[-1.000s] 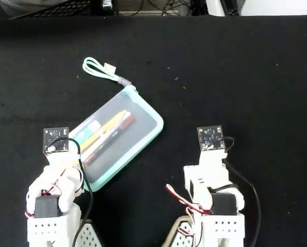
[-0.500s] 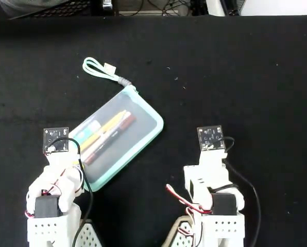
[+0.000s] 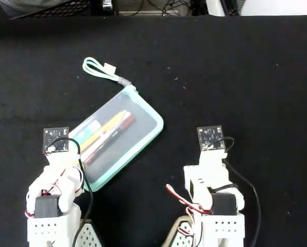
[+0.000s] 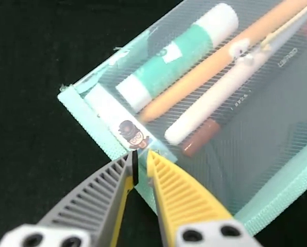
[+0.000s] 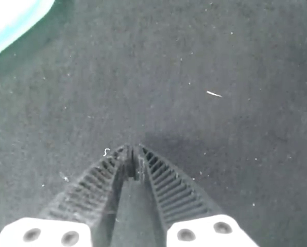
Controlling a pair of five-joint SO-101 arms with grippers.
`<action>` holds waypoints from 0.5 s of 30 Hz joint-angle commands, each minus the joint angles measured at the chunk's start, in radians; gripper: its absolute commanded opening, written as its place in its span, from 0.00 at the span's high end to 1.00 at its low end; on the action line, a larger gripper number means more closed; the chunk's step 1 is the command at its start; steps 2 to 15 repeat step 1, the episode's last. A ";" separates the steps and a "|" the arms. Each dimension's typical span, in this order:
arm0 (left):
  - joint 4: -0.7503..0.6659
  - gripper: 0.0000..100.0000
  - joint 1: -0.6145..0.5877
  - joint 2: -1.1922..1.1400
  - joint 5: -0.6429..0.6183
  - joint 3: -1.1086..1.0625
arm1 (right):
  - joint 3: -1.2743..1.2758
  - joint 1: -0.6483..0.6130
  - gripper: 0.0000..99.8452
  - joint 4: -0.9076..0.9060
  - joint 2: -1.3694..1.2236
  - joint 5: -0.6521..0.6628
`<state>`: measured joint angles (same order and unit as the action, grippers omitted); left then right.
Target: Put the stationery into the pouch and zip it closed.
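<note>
Pouch [image 3: 143, 131]: looks zipped, stationery [image 4: 176, 56] inside; task seems finished.
Left fingers [image 4: 166, 180]: closed, empty, parked over pouch's end.
Right fingers [image 5: 164, 185]: closed, empty, over worktop [image 5: 220, 62].

The left arm [image 3: 53, 198] and right arm [image 3: 212, 190] are built from white plastic shells with black servo blocks [image 3: 47, 206]. A dark square camera board [image 3: 56, 140] is mounted on each wrist. Black cables [image 3: 254, 194] and red wires [image 3: 175, 196] are routed alongside. The left jaws are ribbed, grey and yellow; the right jaws, grey.
</note>
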<state>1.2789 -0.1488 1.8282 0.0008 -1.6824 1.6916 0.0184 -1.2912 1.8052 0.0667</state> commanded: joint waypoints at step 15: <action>-0.005 0.93 0.012 -0.009 -0.006 -0.016 | -0.007 -0.009 0.99 -0.005 0.064 0.000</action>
